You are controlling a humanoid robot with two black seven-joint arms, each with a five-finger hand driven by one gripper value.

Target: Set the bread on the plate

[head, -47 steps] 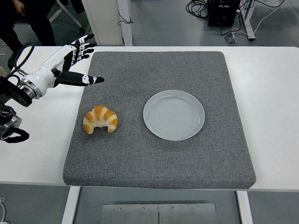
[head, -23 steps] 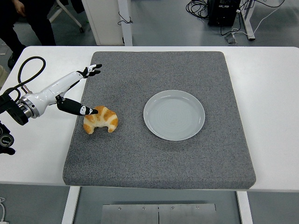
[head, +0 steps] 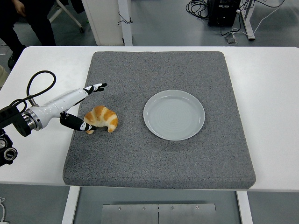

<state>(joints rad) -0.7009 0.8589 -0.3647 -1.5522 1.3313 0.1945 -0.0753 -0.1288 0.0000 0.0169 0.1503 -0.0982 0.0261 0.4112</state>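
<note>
your left hand (head: 74, 108) was spread wide at the left side of the grey mat (head: 159, 154), holding nothing. its fingers (head: 96, 87) reached out flat above the mat's surface on the far side of the croissant (head: 101, 118), while the thumb (head: 79, 125) pointed in on the near side, its tip right against the croissant's left end; you could not tell from this view whether it was truly touching. so the bread sat in the gap between thumb and fingers, not gripped. the white forearm (head: 46, 110) came in low from the left edge over the white table (head: 42, 60), with a black cable (head: 35, 86) looping up behind the wrist.

the croissant lay on the mat's left part, its curved back toward the far side and both tips pointing toward the near edge. the plate (head: 174, 115) sat just right of the mat's middle, bare, well apart from the croissant. your right arm did not show. at the top left corner, a person's dark trouser legs (head: 28, 23) stood beyond the table.
</note>
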